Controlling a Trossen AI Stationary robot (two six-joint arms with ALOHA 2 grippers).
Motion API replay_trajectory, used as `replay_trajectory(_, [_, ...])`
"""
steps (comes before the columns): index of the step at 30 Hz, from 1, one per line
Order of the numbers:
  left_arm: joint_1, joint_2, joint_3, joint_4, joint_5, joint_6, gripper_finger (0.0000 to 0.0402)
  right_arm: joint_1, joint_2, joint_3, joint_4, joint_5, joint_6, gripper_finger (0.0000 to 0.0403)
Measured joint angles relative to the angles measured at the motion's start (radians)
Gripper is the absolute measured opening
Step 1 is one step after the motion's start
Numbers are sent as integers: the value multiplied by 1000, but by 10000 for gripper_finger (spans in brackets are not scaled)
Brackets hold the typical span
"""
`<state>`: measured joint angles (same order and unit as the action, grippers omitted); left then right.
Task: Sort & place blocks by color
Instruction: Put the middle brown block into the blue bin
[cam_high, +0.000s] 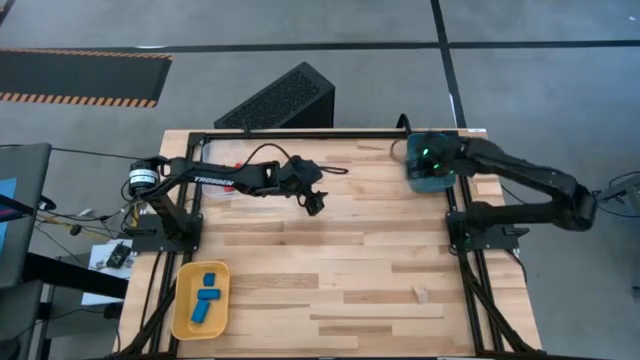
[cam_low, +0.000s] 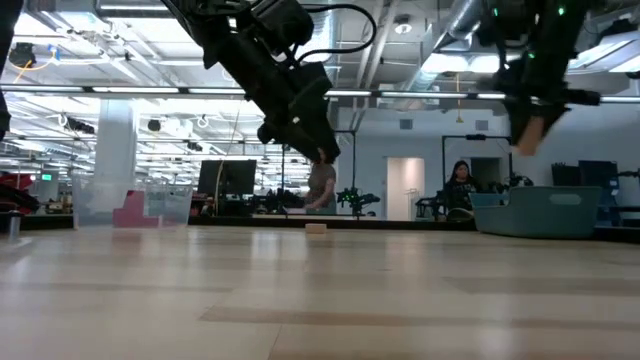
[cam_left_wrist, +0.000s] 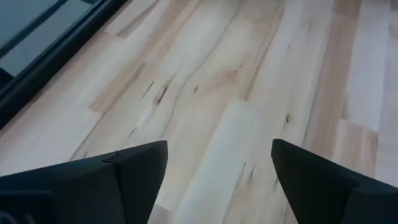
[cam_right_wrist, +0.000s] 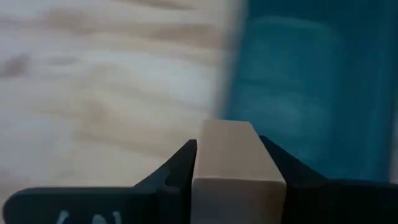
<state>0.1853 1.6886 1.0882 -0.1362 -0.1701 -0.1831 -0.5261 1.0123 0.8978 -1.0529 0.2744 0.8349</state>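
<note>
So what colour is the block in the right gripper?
Pale bare wood block, clearest in the right wrist view.

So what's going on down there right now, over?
Right gripper shut on a pale wood block, at the teal tray. Left gripper open, empty, above bare table. Nothing in the way.

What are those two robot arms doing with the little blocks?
They are sorting blocks by colour. The right gripper is pinching a pale wooden block at the edge of the teal tray. The left gripper hangs open and empty above the middle of the table. Blue blocks lie in the yellow tray, and another pale block waits on the table.
</note>
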Motion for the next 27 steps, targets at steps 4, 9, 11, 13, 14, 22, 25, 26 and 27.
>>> replay_trajectory(4, [15,0,0,20,6,-43,282,-184,9,-1,-41,5,-122,128])
replay_trajectory(9, [30,0,0,57,4,-52,279,-339,120,-13,67,-9,-274,128])
replay_trajectory(11, [31,0,0,56,4,-72,277,-390,171,-45,136,-41,-309,129])
replay_trajectory(13, [31,0,0,43,5,-107,277,-401,204,-61,146,-14,-289,133])
replay_trajectory(14, [31,0,0,36,5,-126,277,-386,211,-61,140,25,-284,134])
replay_trajectory(22, [31,0,-1,-14,5,-246,277,-340,303,-63,181,-5,-193,137])
replay_trajectory(25, [31,0,-1,-12,5,-274,277,-346,352,-97,242,32,-131,138])
replay_trajectory(26, [31,0,-1,-12,6,-290,277,-356,365,-117,292,27,-122,138])
replay_trajectory(27, [30,0,-1,-13,6,-304,277,-367,374,-136,338,4,-120,139])
